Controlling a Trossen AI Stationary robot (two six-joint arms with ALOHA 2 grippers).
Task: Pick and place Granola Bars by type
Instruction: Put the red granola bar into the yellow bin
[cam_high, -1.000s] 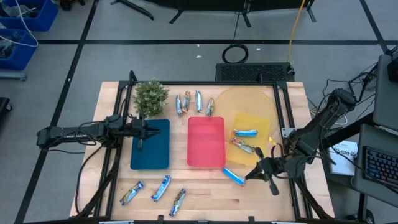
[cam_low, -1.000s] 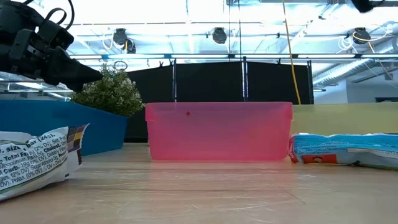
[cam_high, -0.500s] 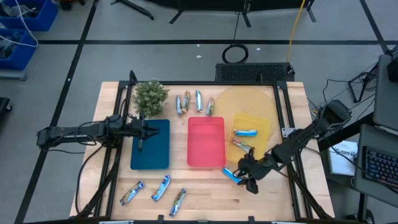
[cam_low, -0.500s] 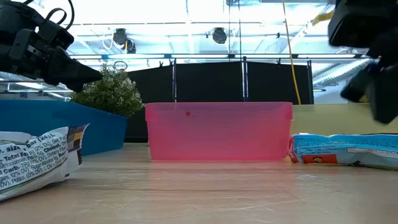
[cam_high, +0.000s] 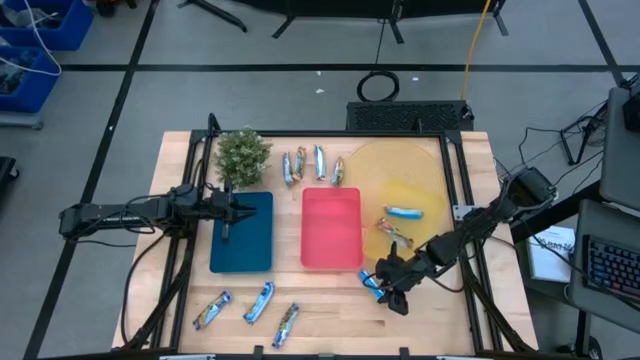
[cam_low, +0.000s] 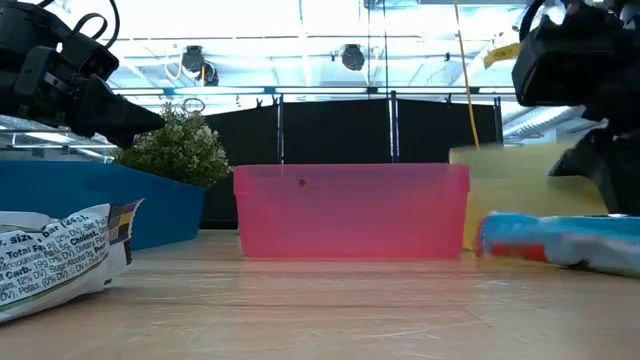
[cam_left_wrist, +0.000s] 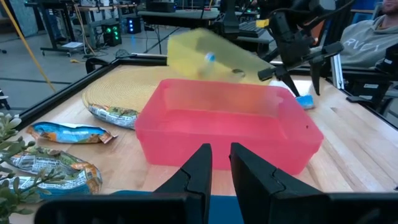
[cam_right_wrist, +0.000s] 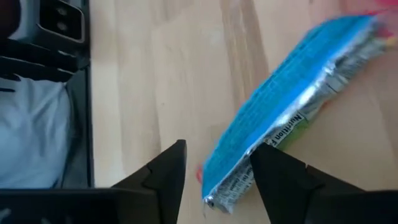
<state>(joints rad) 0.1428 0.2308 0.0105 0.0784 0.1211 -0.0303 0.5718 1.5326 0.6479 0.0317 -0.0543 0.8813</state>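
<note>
A blue foil granola bar (cam_high: 371, 282) lies flat on the table just in front of the red tray (cam_high: 331, 228). My right gripper (cam_high: 388, 290) hangs open over the bar's near end (cam_right_wrist: 231, 184), one finger on each side of it. The yellow tray (cam_high: 420, 195) holds two bars (cam_high: 402, 212) and looks tilted in the left wrist view (cam_left_wrist: 214, 56). My right arm crosses the tray's near right corner. My left gripper (cam_high: 228, 232) hovers over the blue tray (cam_high: 242, 250), its fingers (cam_left_wrist: 200, 167) a narrow gap apart and holding nothing. My right gripper comes down on the blue bar's near end (cam_right_wrist: 231, 184) from above, fingers across the bar. One finger (cam_right_wrist: 273, 171) shows right at the wrapper's edge; whether it touches, I cannot tell. The bar lies on the table.
Several bars (cam_high: 318, 162) lie along the far edge beside a small green plant (cam_high: 243, 155). Three more (cam_high: 259, 300) lie near the front left. A round woven mat (cam_high: 395, 160) lies under the yellow tray. Bare wood lies in front of the trays.
My right gripper has gone down over the blue bar's near end. The bar has slid slightly toward the right. The yellow tray has tipped, and its edge now stands higher in the low view.
</note>
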